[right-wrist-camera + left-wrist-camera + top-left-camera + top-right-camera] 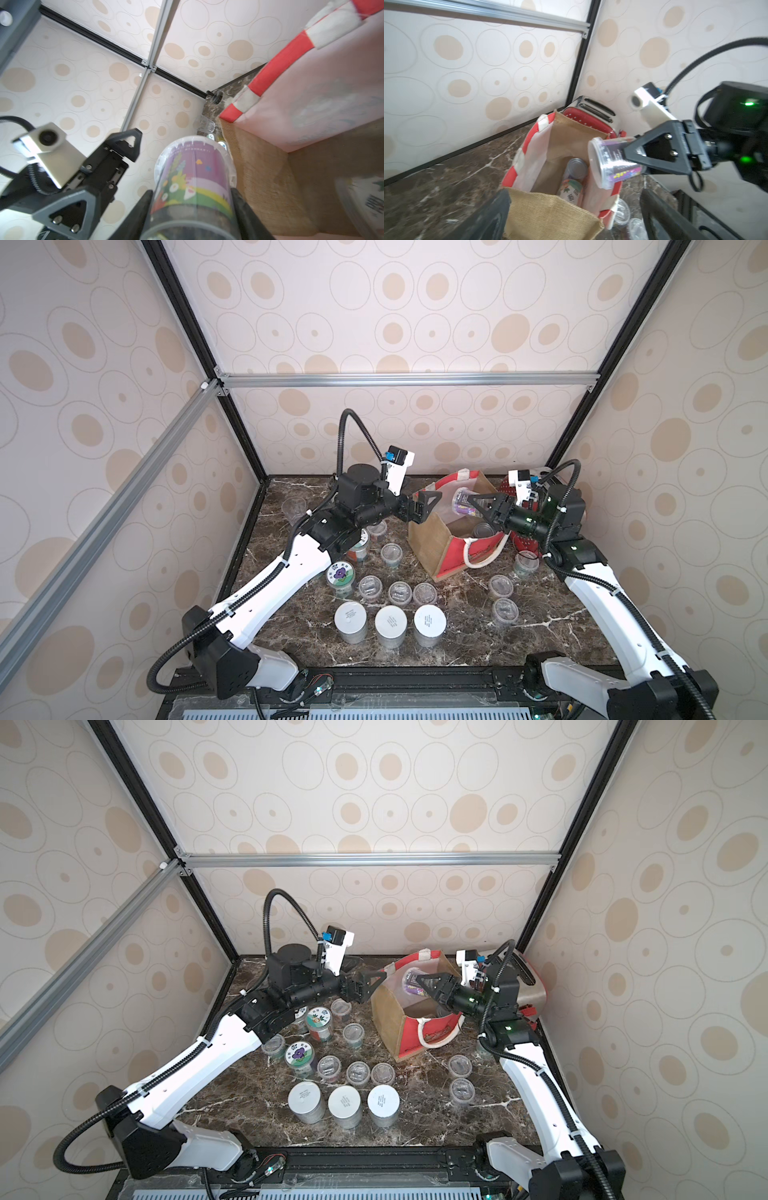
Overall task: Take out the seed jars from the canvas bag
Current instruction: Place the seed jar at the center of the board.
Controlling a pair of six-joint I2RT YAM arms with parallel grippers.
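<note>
Between my R gripper pads sits a round clear plastic jar w/ a purple flower label. It's clamped across its smooth wall and tilted on its side, above the open mouth of the canvas bag. Bag is boxy coarse jute w/ red side panels, white lining and rope handle. It stands toward rear right corner of the marble surface, just before the red dotted toaster. At least one labelled jar lies on bag's floor. My L gripper is spread wide at bag's jute rim, gripping nothing. Three tall white-lidded jars stand by front edge, w/ short clear-lidded jars behind them.
</note>
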